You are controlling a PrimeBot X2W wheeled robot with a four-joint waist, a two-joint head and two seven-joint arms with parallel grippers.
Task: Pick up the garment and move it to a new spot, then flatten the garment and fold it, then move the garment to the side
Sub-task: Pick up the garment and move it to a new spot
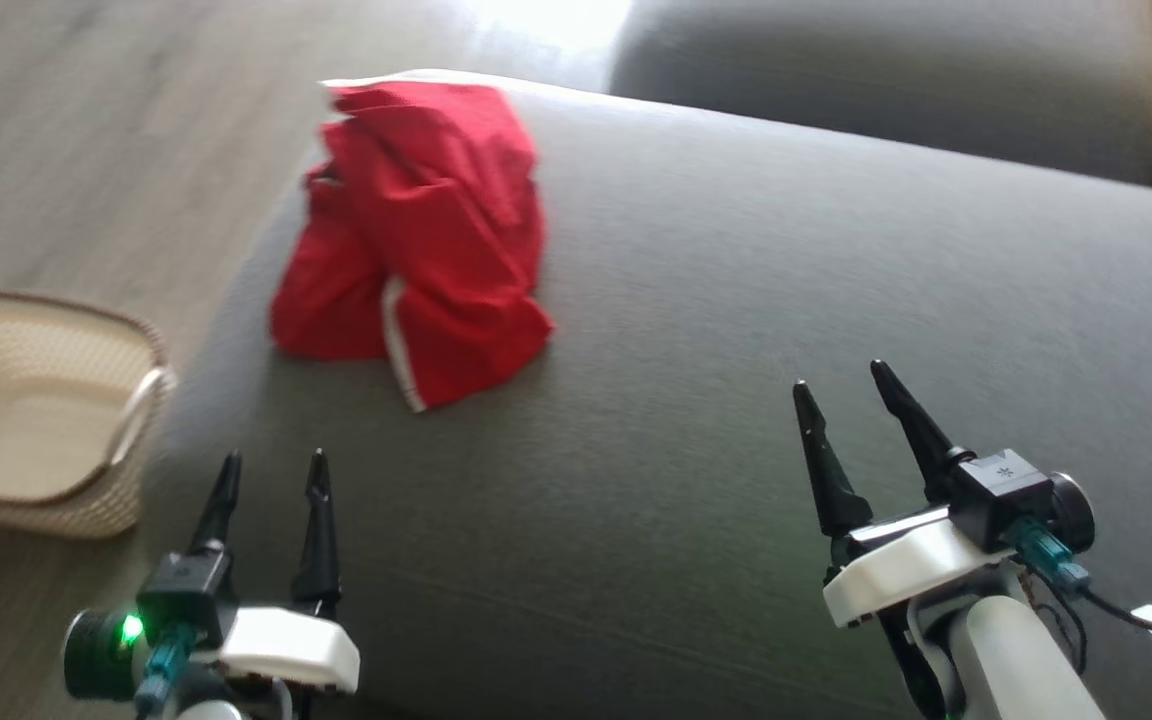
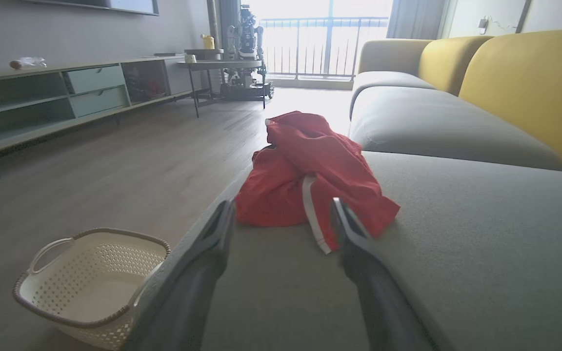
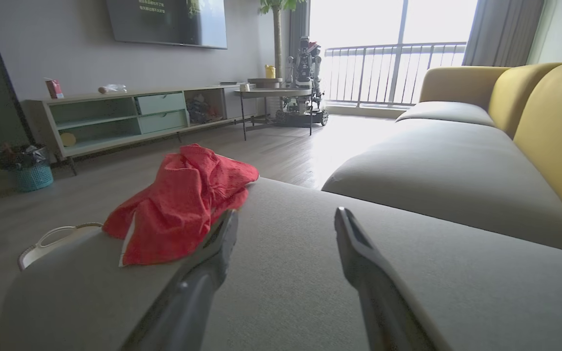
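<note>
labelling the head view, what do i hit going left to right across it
basket → red garment → right hand; the left hand is left out, since it overlaps both the basket and the garment.

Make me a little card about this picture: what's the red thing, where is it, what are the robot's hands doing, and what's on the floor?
garment: red with a white stripe, crumpled in a heap
where: on the grey sofa cushion, near the edge by the floor
left gripper: open, apart from the garment, holding nothing
right gripper: open, over bare cushion, holding nothing
floor: a cream basket beside the sofa
task so far: garment not yet picked up
</note>
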